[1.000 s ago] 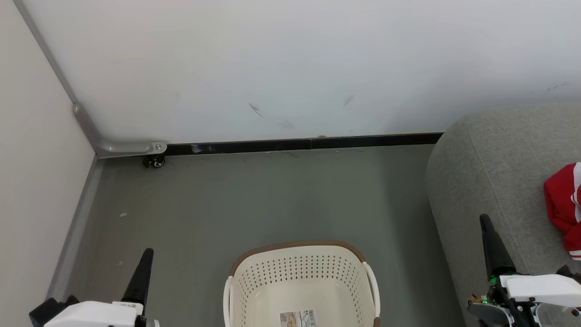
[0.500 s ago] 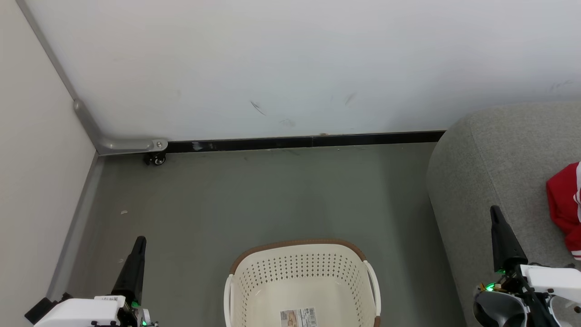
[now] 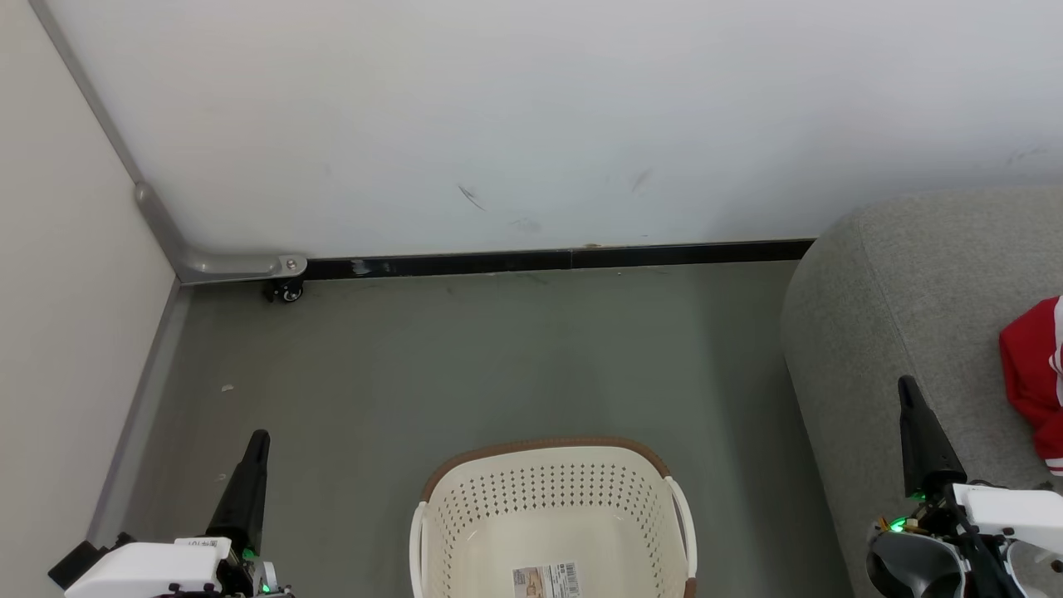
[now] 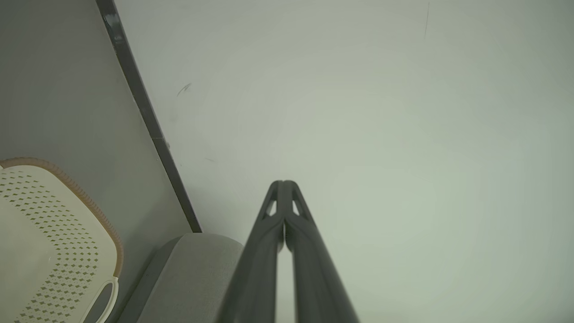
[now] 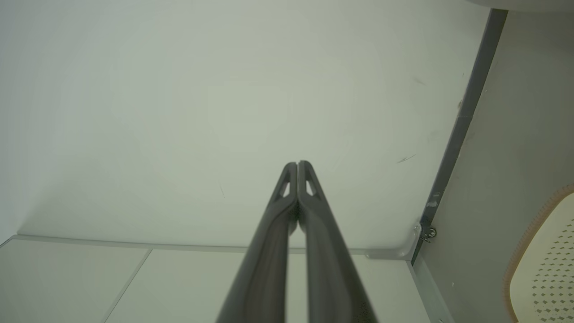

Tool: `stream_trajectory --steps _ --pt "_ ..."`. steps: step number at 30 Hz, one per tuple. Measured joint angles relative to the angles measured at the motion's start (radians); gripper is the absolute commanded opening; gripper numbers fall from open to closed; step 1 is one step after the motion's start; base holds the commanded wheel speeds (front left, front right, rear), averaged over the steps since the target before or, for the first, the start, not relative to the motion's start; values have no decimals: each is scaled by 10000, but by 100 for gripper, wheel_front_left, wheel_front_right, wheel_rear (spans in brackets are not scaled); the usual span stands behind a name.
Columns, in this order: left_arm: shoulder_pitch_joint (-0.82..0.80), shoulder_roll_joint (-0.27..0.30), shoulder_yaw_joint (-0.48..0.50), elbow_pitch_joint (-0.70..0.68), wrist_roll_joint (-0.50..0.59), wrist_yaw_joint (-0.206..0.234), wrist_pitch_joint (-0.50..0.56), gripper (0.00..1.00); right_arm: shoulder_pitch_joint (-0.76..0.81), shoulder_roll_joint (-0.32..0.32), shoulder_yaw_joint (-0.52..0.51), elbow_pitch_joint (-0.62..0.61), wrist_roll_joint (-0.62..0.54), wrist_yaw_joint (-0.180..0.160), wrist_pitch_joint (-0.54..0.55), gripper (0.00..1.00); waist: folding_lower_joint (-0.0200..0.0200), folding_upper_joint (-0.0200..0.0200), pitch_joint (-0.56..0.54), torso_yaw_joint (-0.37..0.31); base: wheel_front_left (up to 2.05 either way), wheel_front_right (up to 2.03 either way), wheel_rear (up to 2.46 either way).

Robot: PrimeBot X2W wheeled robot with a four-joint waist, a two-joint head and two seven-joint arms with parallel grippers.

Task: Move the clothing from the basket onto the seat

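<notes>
Head view: basket (image 3: 548, 490) shows its barcode label (image 3: 546, 580); clothing (image 3: 1030, 374) lies on seat (image 3: 897, 299).

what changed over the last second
The left claw shifted slightly left and up the head view, the right claw slightly right and up; in the last half second both barely moved. Both are shut, holding nothing; nothing was grabbed or released. The basket and the red clothing on the sofa stayed put; the small overall shift is the camera's.

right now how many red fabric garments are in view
1: a bright red white-striped fabric garment on the light grey woven sofa, cut off at the head view's right edge; more may be hidden.
</notes>
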Motion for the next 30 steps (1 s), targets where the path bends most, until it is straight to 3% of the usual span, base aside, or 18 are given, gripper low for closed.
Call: stream_trajectory --steps 30 --pt "-21 -12 36 159 0 -81 31 0 -8 8 -48 31 -4 0 77 0 -2 0 -3 1 0 0 0"
